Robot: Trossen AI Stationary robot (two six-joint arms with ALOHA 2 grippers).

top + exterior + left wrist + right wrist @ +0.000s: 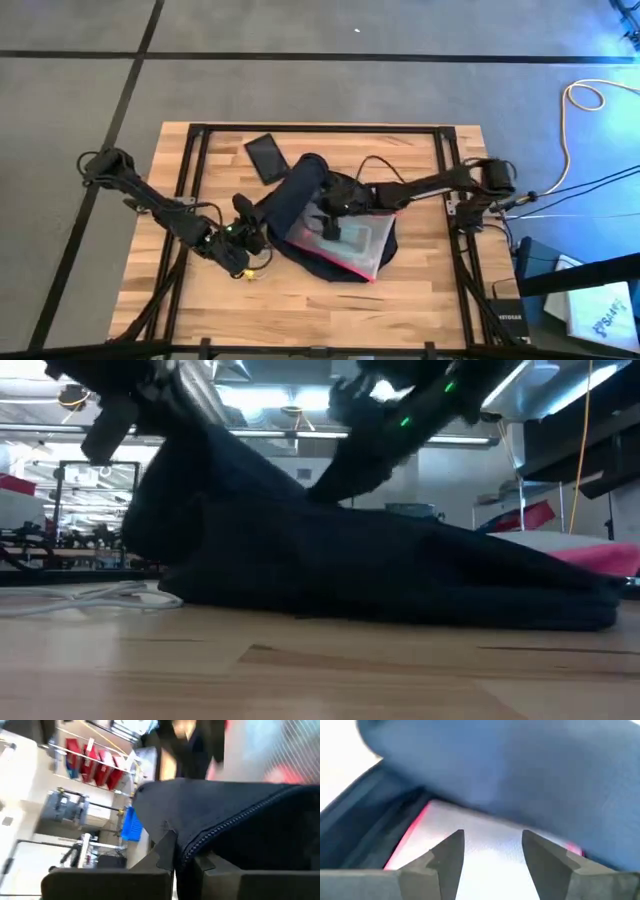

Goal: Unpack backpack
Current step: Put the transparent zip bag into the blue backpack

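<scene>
- While my left gripper [184, 862] pinches the zipper edge of the backpack [300, 195] and lifts it, my right gripper [492, 852] is spread wide over the clear red-edged pouch [345, 240], gripping nothing.
- Backpack lies mid-table [420, 290], just beside the black phone [267, 157], which sits on bare wood at the pack's far-left corner.
- Pouch sits at the backpack's mouth, partly out, resting on the lower flap; navy fabric overhangs it in the right wrist view.
- Left gripper is at the backpack's left end, jaws clamped on fabric; the low view shows that end raised off the table.
- Step in hand, as I judge it: get the pouch out.
- To do it well: I keep the left hold high and steady so the mouth stays open and the flap doesn't drape over the pouch.
- I should bring the right fingers [447, 857] down across the pouch's near edge, close on pouch alone, not on the fabric below it.
- Then pull away from the backpack, low and straight, towards open wood.
- Risk: slick plastic may slip; the pack could drag along if the left hold slackens.
- White cable [95, 598] lies on the table by the backpack's raised end; I should steer clear.
</scene>
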